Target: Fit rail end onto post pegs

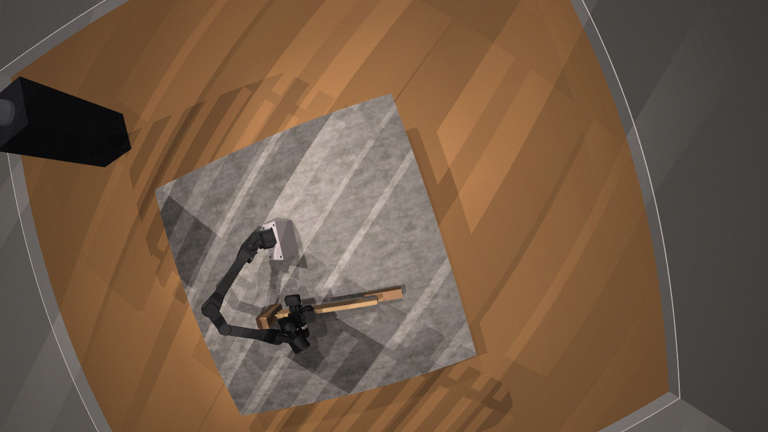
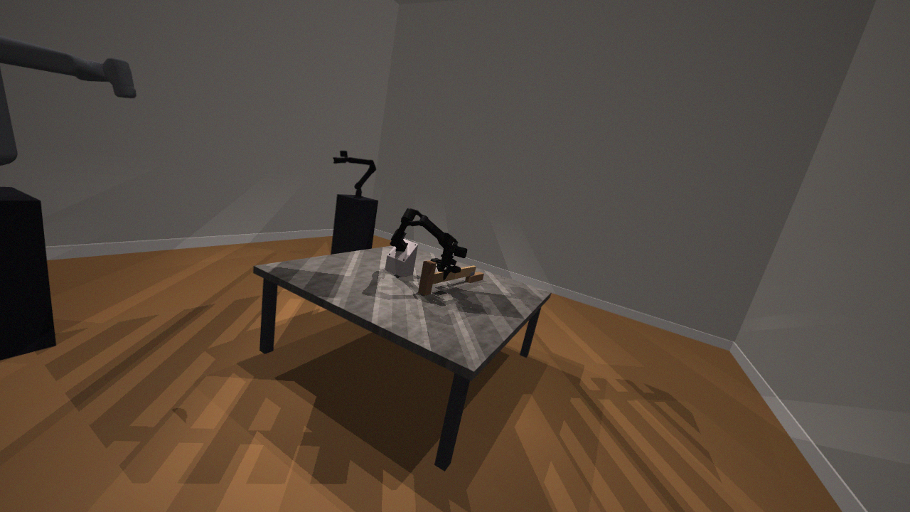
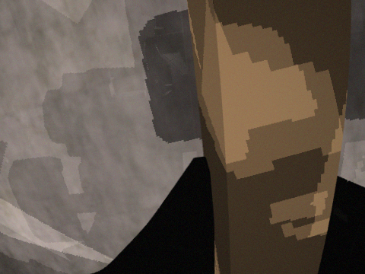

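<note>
The long light wooden rail (image 1: pixel 348 306) (image 2: pixel 463 274) (image 3: pixel 270 99) is off the table. My gripper (image 1: pixel 298 313) (image 2: pixel 446 274) (image 3: pixel 233 164) is shut on it near its post end, one black finger on each side in the wrist view. That end is close to the short upright post (image 1: pixel 263 321) (image 2: pixel 426 279); the gripper and the small scale hide whether they touch. I cannot make out the pegs or holes. The rail's far end shows above and beside the low footboard block (image 1: pixel 394 293) (image 2: pixel 477 277); whether it sits in the bracket I cannot tell.
A pale grey box-like stand (image 1: pixel 286 240) (image 2: pixel 400 264) is at the arm's base on the grey table (image 1: pixel 375 161) (image 2: pixel 356 286). The arm bends out around the post's side. A black pedestal (image 1: pixel 69 123) (image 2: pixel 353 222) stands away from the table.
</note>
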`<control>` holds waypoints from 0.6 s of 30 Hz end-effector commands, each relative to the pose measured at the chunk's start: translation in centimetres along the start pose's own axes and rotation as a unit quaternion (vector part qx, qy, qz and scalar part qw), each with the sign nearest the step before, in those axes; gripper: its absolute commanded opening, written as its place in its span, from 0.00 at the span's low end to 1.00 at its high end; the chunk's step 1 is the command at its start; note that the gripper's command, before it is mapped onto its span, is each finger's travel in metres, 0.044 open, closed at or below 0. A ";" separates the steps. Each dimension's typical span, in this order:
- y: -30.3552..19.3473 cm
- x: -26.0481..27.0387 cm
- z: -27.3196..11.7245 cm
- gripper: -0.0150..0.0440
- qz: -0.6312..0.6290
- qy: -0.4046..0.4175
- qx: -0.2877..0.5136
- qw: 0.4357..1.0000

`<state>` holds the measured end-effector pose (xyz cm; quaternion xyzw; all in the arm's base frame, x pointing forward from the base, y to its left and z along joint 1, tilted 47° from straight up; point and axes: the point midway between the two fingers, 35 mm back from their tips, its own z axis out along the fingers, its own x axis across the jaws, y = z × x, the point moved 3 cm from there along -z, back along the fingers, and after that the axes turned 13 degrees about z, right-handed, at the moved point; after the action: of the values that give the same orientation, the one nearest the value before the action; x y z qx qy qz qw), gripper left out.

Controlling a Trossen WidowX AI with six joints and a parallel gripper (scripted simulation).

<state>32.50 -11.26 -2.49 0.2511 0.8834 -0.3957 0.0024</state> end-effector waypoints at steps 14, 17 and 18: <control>-0.6 -0.2 -0.2 0.25 -0.001 -0.003 -0.001 1.000; -0.7 -0.3 -0.2 0.25 -0.001 -0.003 -0.001 1.000; -0.8 -0.3 -0.2 0.25 -0.001 -0.003 -0.001 1.000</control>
<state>32.36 -11.65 -2.06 0.2511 0.8834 -0.3957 0.0022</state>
